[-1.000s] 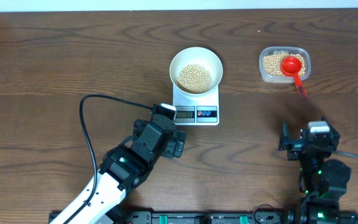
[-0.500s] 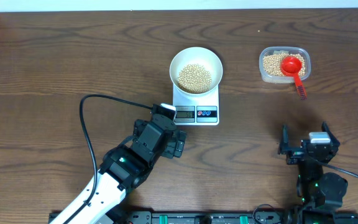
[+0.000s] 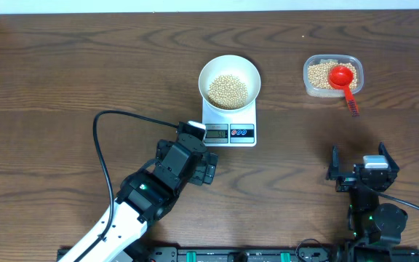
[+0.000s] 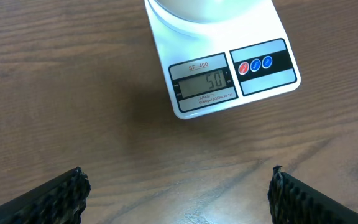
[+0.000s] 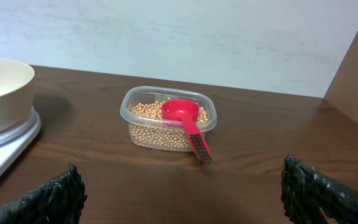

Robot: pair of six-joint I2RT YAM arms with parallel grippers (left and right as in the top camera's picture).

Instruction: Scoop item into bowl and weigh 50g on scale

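Holding jaws wide apart on left gripper [image 4: 176, 183] and right gripper [image 5: 180, 179], empty. Showing 50 on scale [image 4: 225, 74] under bowl [image 3: 209, 71] of beans [image 3: 228, 90].

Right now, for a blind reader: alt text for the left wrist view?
A white kitchen scale on a wooden table reads 50, a white bowl on top. The open left tool frames the bottom corners.

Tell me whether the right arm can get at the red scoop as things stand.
Probably yes. The right tool is open and faces the red scoop, whose handle juts over the tub rim; only bare table lies between.
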